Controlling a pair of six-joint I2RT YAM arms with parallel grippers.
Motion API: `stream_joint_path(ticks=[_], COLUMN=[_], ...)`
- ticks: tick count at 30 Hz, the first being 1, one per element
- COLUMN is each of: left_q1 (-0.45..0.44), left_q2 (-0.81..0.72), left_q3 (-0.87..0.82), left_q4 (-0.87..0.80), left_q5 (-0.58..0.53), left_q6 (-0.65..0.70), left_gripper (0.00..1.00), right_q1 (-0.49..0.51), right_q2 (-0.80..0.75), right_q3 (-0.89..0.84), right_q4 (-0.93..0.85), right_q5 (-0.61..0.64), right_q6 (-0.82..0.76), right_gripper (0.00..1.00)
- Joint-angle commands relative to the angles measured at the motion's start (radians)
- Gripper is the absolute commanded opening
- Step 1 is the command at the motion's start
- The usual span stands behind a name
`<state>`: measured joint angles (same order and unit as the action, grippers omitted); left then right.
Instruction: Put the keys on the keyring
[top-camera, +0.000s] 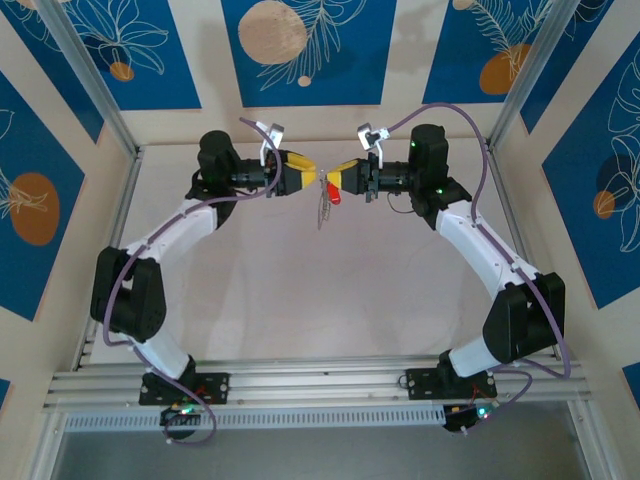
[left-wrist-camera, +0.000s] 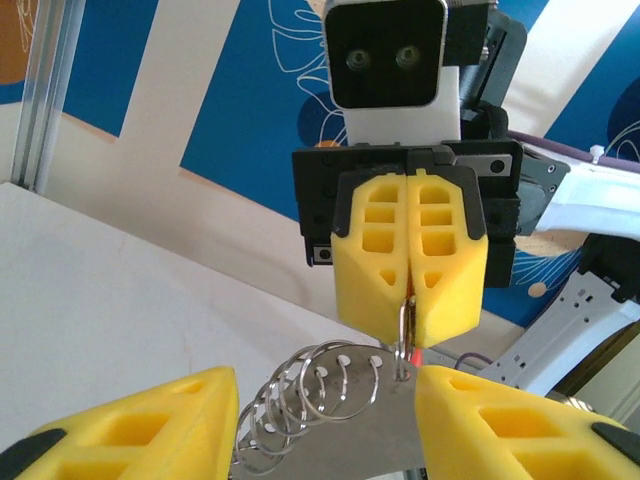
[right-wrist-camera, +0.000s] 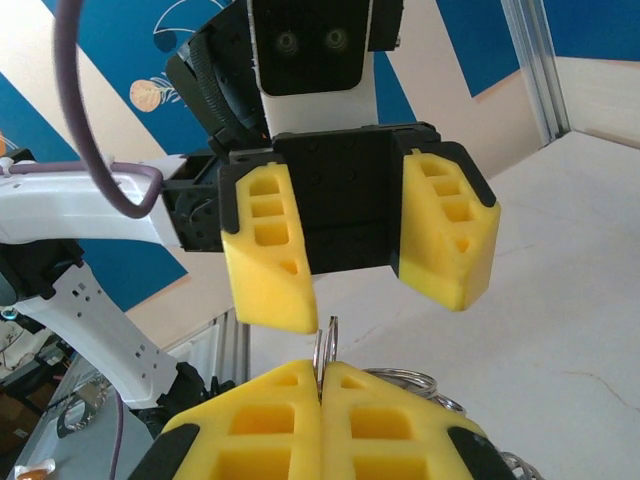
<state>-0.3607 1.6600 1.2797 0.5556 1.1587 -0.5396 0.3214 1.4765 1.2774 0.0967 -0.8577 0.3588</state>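
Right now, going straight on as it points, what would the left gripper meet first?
Probably the keyring, pinched by the shut right gripper directly ahead; depth is hard to judge.

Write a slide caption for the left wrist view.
Right gripper shut on the keyring; left gripper open, facing it.

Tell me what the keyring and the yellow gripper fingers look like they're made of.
Keyring: metal wire, silver and shiny, judging by bright glints along its coils. Fingers of the right gripper: yellow, matte, moulded with hollow pockets; likely plastic or foam, can't tell which.
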Motion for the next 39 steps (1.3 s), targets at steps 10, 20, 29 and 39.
stream_joint_path(ticks=[10,20,29,39], left_q1=[-0.012,-0.034,-0.049,-0.055], left_q2=[-0.014,0.007,0.012,0.020], left_q3=[0.003,0.007,-0.002,0.001], left_q4=[0.022,0.109,0.101,0.125], left_q5=[-0.007,0.010,0.018,0.013], left_q6=[0.032,-0.030,-0.018,-0.027], left_gripper=[0.49,0.47,0.39,0.00], right_q1=[0.015,0.022,0.021,0.018], right_q2=[0.007,0.022,0.021,0.021], right_q3=[0.032,0.036,0.035,0.025], right_q4=[0.030,0.041,0.046,0.049], right_q5=[-0.037,-0.035,-0.028,-0.034], right_q6=[0.013,0.016,0.018,0.017], right_gripper=[0.00,0.00,0.00,0.00])
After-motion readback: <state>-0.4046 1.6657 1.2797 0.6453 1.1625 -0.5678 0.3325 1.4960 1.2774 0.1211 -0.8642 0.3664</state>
